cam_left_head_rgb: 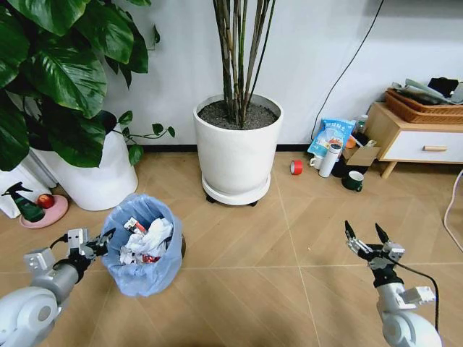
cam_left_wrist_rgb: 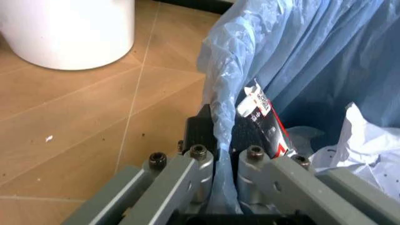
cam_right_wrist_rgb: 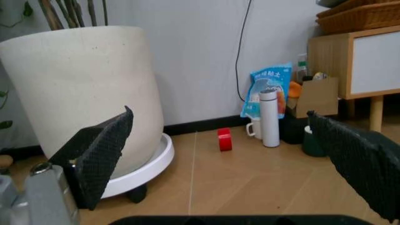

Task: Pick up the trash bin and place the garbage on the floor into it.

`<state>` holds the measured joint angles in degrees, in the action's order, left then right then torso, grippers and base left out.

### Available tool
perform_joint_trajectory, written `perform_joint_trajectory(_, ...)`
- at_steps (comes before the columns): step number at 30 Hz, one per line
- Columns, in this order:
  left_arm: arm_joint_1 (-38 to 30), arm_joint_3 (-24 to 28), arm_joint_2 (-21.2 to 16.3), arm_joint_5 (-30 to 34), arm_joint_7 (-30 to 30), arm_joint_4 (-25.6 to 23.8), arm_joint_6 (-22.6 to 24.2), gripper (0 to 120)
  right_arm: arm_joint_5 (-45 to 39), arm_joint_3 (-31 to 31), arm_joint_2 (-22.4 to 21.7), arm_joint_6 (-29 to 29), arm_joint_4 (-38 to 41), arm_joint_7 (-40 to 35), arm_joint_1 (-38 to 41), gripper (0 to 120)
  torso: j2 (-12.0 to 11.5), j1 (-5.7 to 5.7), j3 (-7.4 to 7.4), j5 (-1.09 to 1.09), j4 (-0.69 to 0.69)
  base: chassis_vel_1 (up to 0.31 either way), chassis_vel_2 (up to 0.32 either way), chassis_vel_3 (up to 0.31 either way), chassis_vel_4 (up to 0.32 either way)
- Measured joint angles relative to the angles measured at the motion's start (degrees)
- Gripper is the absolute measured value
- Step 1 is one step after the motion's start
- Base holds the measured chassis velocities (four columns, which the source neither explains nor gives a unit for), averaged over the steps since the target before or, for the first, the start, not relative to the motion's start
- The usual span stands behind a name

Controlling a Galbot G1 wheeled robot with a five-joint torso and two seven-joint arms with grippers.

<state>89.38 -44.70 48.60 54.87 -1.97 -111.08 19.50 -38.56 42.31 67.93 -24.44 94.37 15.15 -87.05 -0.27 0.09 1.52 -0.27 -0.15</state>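
Note:
The trash bin (cam_left_head_rgb: 143, 278), lined with a crinkly light blue bag, stands on the wooden floor (cam_left_head_rgb: 260, 282) at the lower left. Crumpled white paper and a red-and-white wrapper, the garbage (cam_left_head_rgb: 148, 242), lie inside it. My left gripper (cam_left_head_rgb: 101, 242) is at the bin's left rim. In the left wrist view its fingers (cam_left_wrist_rgb: 198, 154) are shut on the bag's edge (cam_left_wrist_rgb: 222, 117), beside the wrapper (cam_left_wrist_rgb: 265, 117) and white paper (cam_left_wrist_rgb: 362, 140). My right gripper (cam_left_head_rgb: 367, 240) hovers open above bare floor at the lower right, its dark pads (cam_right_wrist_rgb: 100, 150) spread wide with nothing between them.
A large white plant pot (cam_left_head_rgb: 237, 148) on a wheeled saucer stands behind the bin, another pot (cam_left_head_rgb: 94, 177) at the left. A red tape roll (cam_left_head_rgb: 296, 167), a white flask (cam_left_head_rgb: 329, 159), mugs and a wooden cabinet (cam_left_head_rgb: 412, 137) line the right wall.

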Motion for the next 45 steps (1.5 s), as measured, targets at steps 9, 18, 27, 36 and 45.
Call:
perform_joint_trajectory(9, -0.7, -0.3, -1.1, 1.1, 0.2, 0.6, -0.1, 0, 0.0, -1.0, 0.0, 0.0, -1.3, 0.5, 0.5, 100, 0.0, 0.0, 0.0, 0.0, 0.03, 0.088, -0.074, -0.072, 0.076)
perform_joint_trajectory(18, -2.2, -0.2, -3.6, 2.6, 0.0, 1.5, 0.0, 0, 0.2, -1.9, 0.4, -0.2, -1.8, 0.7, 1.0, 100, 0.0, 0.01, 0.01, 0.0, -0.01, 0.079, -0.024, -0.09, 0.028)
perform_joint_trajectory(27, -3.7, 0.8, -4.6, 3.2, -0.2, 3.1, 0.1, 0, 0.1, -2.6, 0.0, -0.3, -2.3, 0.7, 1.4, 100, 0.0, 0.0, 0.01, 0.0, 0.02, 0.205, -0.025, -0.185, 0.031)
perform_joint_trajectory(36, -5.0, 1.6, -5.7, 4.1, -0.5, 4.2, 0.2, 0, -0.1, -3.2, 0.1, -0.2, -2.6, 0.7, 1.6, 100, 0.0, 0.01, 0.01, 0.0, 0.0, 0.182, -0.059, -0.182, 0.05)
perform_joint_trajectory(45, -5.3, 1.6, -6.0, 4.5, -0.5, 5.1, 0.2, 0, -0.5, -4.0, -0.3, 0.0, -3.0, 0.7, 2.1, 100, 0.0, 0.0, 0.0, 0.0, 0.02, 0.265, -0.12, -0.262, 0.106)
